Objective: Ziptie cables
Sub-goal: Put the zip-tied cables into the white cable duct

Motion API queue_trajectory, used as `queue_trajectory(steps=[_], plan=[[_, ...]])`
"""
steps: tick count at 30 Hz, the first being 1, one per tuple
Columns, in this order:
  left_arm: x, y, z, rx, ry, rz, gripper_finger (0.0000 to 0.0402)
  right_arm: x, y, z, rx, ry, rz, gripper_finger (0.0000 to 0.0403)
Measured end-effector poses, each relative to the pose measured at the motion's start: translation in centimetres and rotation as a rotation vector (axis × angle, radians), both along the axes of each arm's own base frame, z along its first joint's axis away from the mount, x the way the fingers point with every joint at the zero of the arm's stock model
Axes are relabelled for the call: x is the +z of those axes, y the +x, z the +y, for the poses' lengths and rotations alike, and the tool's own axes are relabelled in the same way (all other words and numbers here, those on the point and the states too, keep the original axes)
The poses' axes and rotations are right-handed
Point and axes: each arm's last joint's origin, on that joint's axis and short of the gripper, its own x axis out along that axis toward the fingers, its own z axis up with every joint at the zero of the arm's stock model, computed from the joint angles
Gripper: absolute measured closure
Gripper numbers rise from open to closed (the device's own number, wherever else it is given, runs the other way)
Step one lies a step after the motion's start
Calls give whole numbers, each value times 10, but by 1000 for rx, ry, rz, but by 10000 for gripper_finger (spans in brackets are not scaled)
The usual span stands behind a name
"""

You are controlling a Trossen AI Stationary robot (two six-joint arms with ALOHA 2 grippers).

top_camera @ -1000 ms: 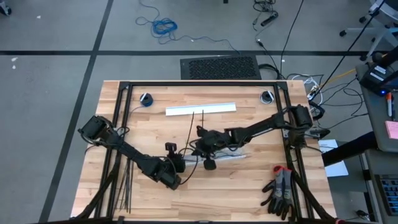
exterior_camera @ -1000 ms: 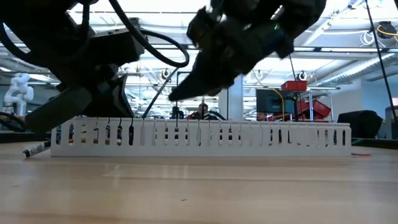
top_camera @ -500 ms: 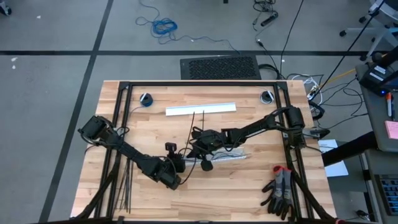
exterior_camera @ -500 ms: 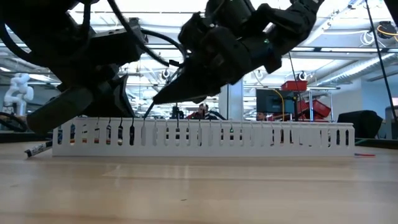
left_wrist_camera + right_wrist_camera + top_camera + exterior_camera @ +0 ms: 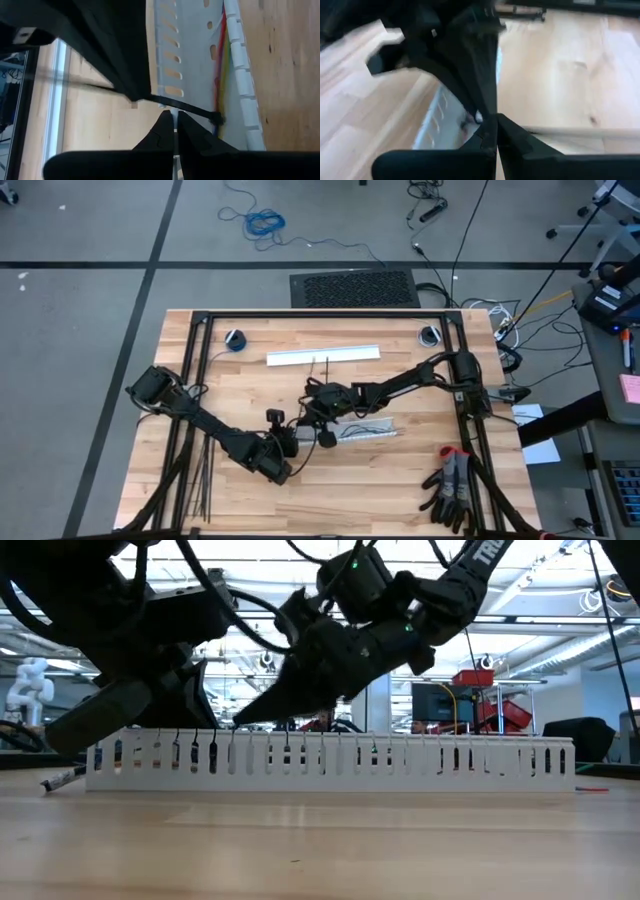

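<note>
1. The right gripper (image 5: pixel 312 402) sits at the centre of the high view, jaws pressed together. A thin black ziptie (image 5: pixel 311 385) runs up the frame from its tips; it looks pinched there, though the contact itself is too small to confirm.
2. The left gripper (image 5: pixel 290 438) is just below and left of it, jaws likewise shut. In the left wrist view a ziptie (image 5: pixel 187 106) crosses just above its fingertips (image 5: pixel 175 131) with a small head at the right end; whether the tips actually pinch it I cannot tell.
3. The cables (image 5: pixel 368 428) lie just right of both grippers in the high view, a thin bundle inside a pale slotted channel on the wood, long axis across the frame with a slight tilt, splayed ends to the right.
4. The gripped ziptie's long axis runs nearly straight up the high view, its free end near the white channel (image 5: pixel 322 356) in the upper centre. Spare zipties (image 5: pixel 204 480) lie lower left, pointing up and down the frame.
5. Likely step: threading the strip's tail through its head. To do it well, keep the strip taut and square to the bundle, and bring the tips together slowly.
6. Keep the loop around the cables, not beside them, before tightening; a twist in the strip would block the head.
</note>
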Motion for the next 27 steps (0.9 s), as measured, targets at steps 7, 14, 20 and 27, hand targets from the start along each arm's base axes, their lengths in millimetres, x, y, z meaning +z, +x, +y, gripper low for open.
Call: queue_trajectory(steps=[7,14,20,27], plan=[[0,0,-1,-3,-2,-4,396,-17,12,-4,-8,2,21,403],[0,-1,-4,-11,-5,-9,396,-21,18,-3,-8,4,43,403],[0,-1,-4,-10,-6,-9,396,-18,10,-3,-36,20,164,403],[0,-1,-4,7,-15,-18,396,3,-6,5,-93,-92,265,403]])
